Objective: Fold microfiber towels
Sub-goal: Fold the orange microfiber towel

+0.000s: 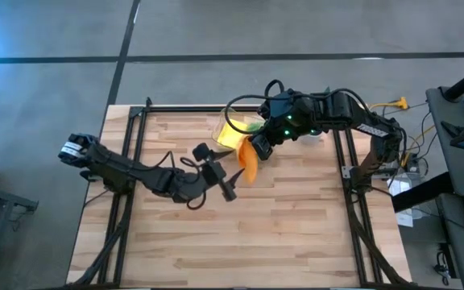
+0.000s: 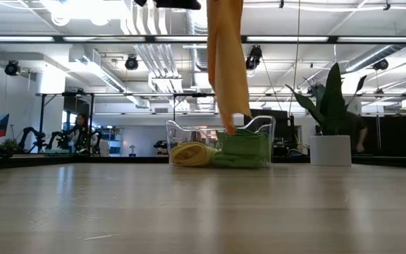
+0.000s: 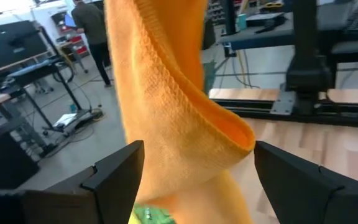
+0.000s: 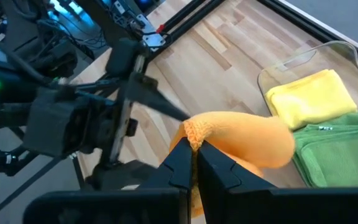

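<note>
An orange microfiber towel hangs as a long bunched strip from my right gripper, which is shut on it above the table's far middle. My left gripper is open and level, with one finger on either side of the hanging towel; whether they touch it, I cannot tell. A yellow towel and green towels lie folded in a clear bin just beyond. My right gripper pinches the orange towel's bunched top edge between its two fingers, which slant down from the table's right. The towel hangs slack below the fingers, and its lower end is clear of the table.
The clear bin stands at the table's far middle. A spiky plant in a white pot stands to the right of it. Bare wood stretches toward the near edge. Black frame rails run along both sides.
</note>
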Robot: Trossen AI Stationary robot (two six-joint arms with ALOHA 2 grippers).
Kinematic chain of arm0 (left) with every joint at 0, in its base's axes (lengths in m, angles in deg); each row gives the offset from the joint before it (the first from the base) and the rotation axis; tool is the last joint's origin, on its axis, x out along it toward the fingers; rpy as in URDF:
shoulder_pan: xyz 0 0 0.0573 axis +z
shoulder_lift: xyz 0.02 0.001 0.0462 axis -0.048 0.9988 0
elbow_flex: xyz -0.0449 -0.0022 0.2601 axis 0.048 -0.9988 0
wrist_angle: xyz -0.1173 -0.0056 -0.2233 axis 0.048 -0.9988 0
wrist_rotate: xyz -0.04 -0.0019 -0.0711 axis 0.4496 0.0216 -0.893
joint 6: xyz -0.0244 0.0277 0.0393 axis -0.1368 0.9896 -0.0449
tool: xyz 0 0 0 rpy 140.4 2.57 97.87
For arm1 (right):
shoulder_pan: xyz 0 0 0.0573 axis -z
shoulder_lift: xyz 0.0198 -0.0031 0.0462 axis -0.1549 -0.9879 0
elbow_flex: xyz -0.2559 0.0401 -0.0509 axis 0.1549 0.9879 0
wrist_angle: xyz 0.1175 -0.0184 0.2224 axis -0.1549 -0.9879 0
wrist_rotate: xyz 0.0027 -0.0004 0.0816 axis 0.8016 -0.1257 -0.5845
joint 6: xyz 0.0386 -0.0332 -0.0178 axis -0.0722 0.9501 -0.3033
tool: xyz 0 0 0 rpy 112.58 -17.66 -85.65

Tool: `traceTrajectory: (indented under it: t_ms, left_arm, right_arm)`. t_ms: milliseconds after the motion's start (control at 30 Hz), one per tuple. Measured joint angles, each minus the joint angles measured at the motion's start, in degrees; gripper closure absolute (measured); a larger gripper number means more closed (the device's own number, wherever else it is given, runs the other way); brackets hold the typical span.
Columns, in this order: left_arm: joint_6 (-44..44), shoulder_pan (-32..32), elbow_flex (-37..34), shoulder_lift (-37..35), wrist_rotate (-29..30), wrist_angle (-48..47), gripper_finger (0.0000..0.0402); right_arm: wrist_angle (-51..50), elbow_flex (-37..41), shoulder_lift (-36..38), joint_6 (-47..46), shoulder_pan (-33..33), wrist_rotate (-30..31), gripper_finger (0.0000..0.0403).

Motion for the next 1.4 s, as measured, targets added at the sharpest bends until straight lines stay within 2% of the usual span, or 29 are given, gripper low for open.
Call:
traceTrajectory:
  t_ms: [267, 367, 467, 733, 867, 1100, 1267, 1333, 1400]
  left_arm:
    - [-0.11, 2.83, -0.02, 0.63, -1.21, 1.96, 0.0117]
    - [-0.06, 2.9, -0.02, 0.61, -1.42, 2.03, 0.0135]
    - [0.08, 2.9, -0.02, 0.59, -1.49, 1.9, 0.0179]
    - [0.02, 1.93, -0.02, 0.04, -1.51, -1.43, 0.0338]
    - [-0.02, 1.35, -0.02, -1.7, -1.51, -3.86, 0.0388]
    - [-0.03, 1.22, -0.02, -5.46, -0.02, -8.33, 0.0394]
    - [-0.11, 1.07, -0.02, -9.65, 0.01, -10.36, 0.0394]
    - [-1.39, 0.87, -0.02, -11.55, -1.18, -11.56, 0.0393]
    - [-6.14, 0.85, -0.02, -13.31, -5.67, -13.39, 0.0393]
  right_arm:
    - [0.13, 0.0, 0.0, 0.23, 0.15, -0.02, 0.0394]
    - [0.09, 0.0, -0.02, 0.44, 0.15, -0.02, 0.0394]
    - [0.08, 0.0, 0.0, 1.15, 0.15, -0.02, 0.0394]
    - [-0.17, 0.0, 0.1, 2.88, 0.24, -0.02, 0.0394]
    - [-0.63, 0.0, 0.42, 3.26, 0.82, -0.02, 0.0394]
    - [-1.07, -0.02, 1.01, 5.55, 1.31, -0.09, 0.0394]
    - [-4.42, -0.02, 1.11, 10.1, 1.26, -2.86, 0.0394]
    - [-6.21, 0.12, 1.11, 11.64, 0.69, -3.37, 0.0394]
    - [-7.24, 0.51, 1.11, 13.06, -0.03, -4.86, 0.0394]
